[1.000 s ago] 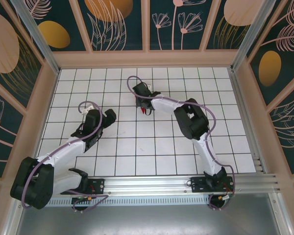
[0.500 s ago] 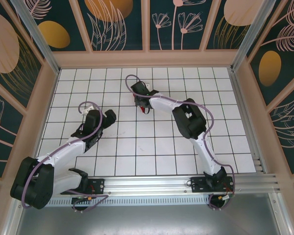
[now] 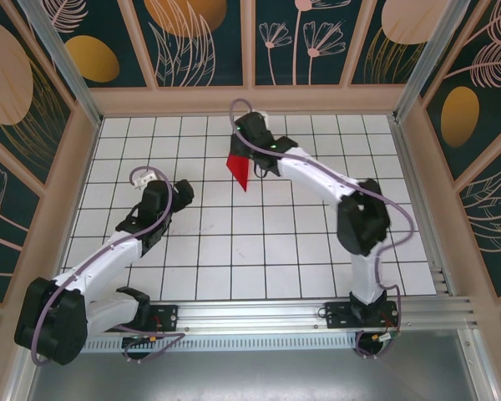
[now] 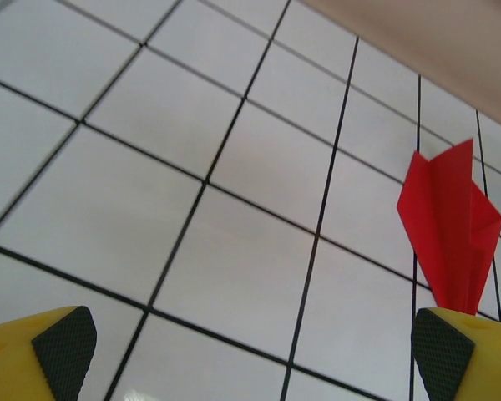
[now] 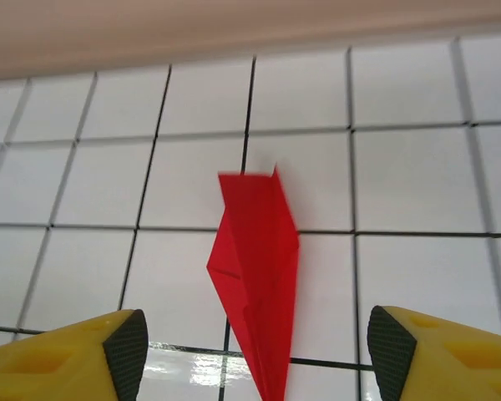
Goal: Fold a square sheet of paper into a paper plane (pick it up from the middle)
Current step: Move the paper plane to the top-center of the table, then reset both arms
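Red creased paper dart (image 3: 238, 171) lying near-to-far, nose toward the arm bases (image 3: 234, 317). Right gripper (image 5: 259, 351), left gripper (image 4: 250, 351): wide, empty.

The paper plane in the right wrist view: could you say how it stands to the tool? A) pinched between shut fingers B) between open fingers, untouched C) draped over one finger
B: the paper plane sits in the gap, fingers of the right tool clear of it.
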Robot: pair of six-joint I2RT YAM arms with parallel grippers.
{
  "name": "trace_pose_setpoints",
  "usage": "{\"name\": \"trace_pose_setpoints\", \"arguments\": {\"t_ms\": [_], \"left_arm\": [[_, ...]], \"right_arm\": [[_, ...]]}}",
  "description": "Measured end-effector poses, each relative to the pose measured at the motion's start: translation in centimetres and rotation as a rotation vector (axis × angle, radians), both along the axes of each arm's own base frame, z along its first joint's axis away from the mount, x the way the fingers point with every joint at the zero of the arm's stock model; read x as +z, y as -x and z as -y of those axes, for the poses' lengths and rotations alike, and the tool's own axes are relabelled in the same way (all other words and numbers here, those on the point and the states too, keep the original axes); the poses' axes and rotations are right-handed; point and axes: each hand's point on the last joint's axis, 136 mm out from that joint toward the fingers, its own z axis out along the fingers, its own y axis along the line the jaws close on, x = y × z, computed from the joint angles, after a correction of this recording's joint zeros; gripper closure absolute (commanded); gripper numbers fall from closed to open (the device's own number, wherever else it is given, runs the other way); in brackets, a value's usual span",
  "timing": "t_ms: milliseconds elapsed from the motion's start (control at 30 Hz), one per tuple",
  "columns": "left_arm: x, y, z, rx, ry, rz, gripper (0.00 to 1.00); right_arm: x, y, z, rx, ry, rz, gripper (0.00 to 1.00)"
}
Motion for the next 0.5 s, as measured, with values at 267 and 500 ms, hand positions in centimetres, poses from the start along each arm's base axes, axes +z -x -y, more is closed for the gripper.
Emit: {"name": "trace_pose_setpoints", "arguments": {"t_ms": [267, 500], "left_arm": [[4.0, 0.0, -4.9, 0.144, -0.176, 0.134, 0.01], [4.0, 1.5, -9.4, 0.252, -0.345, 0.224, 0.01]], "right_arm": [[1.7, 1.8, 14.8, -0.267, 0.051, 0.149, 0.01], [-4.7, 4.6, 30.3, -0.609, 0.153, 0.123, 0.01]]}}
